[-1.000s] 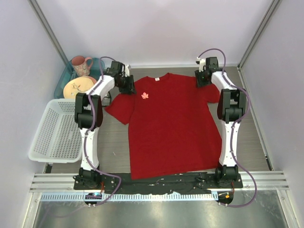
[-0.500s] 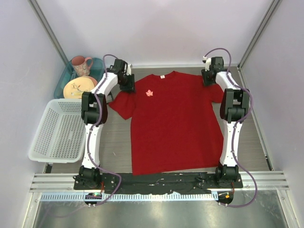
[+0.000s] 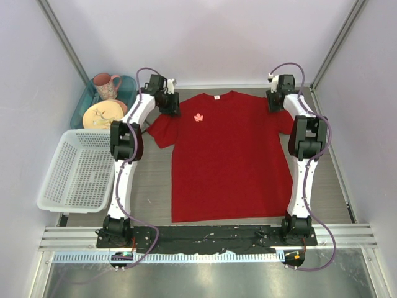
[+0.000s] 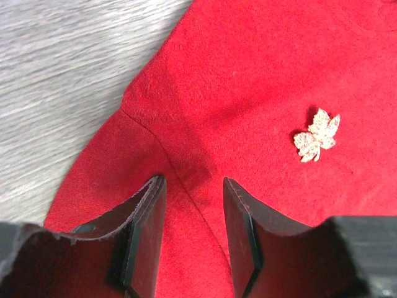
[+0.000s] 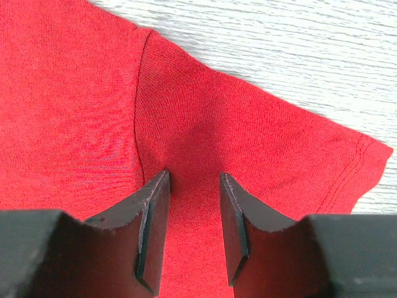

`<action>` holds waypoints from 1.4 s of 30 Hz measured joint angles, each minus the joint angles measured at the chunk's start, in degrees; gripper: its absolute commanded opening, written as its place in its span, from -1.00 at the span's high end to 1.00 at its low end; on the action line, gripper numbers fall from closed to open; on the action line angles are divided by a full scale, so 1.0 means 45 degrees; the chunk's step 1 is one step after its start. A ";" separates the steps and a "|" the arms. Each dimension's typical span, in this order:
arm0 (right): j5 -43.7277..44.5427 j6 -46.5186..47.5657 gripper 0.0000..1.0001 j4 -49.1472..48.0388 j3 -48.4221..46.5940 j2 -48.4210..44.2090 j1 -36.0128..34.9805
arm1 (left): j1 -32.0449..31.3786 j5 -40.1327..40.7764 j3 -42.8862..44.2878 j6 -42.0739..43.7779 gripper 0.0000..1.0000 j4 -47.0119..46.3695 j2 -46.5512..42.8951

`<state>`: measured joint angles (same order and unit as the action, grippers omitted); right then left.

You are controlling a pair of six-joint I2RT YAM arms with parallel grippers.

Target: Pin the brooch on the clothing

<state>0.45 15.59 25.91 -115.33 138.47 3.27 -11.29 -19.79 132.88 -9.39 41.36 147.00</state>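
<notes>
The red T-shirt (image 3: 229, 161) is spread flat on the table (image 3: 155, 180), neck toward the far wall, with a small white label (image 3: 216, 97) seen inside its collar. The brooch (image 4: 317, 135), a pale pink maple leaf, is found on the T-shirt's chest, just below the collar and toward the left arm's side. It lies flat on the cloth; whether it is fastened cannot be told.

The left gripper (image 4: 193, 183) is set down on the T-shirt at the shoulder seam of the sleeve on its side. Its 2 fingers are held partly apart, and the seam is seen running into the gap between them. The brooch is near this gripper but is not touched by it.

The right gripper (image 5: 194, 176) is placed on the T-shirt's opposite shoulder, just by that sleeve's seam. Its jaws are likewise parted halfway, with faintly creased cloth shown between the tips. No gathered fold is seen clamped by either gripper.

Beyond the T-shirt's left sleeve, a white mesh basket (image 3: 62, 186) is placed, and farther back a teal tray (image 3: 127, 84) is seen with a yellow plate (image 3: 102, 113) and a pink mug (image 3: 107, 85).
</notes>
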 measured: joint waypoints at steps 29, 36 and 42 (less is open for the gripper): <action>-0.1360 0.0374 -0.50 0.0525 -0.0155 -0.0107 0.0437 | -0.0063 -0.0996 0.0617 0.0199 -0.27 -0.1316 0.0083; -0.2171 0.0423 -0.48 0.1472 -0.0335 -0.0879 0.0185 | 0.0262 -0.1185 -0.2079 -0.0554 0.02 -0.1486 -0.2793; -0.2977 0.0515 -0.45 0.2618 -0.0393 -0.1889 0.0097 | 0.0923 -0.0772 -0.3050 -0.1195 0.18 -0.1433 -0.3157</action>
<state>-12.95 17.91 37.69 -117.10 129.97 3.70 -7.14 -23.27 119.15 -14.76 34.92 132.79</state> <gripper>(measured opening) 0.729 0.438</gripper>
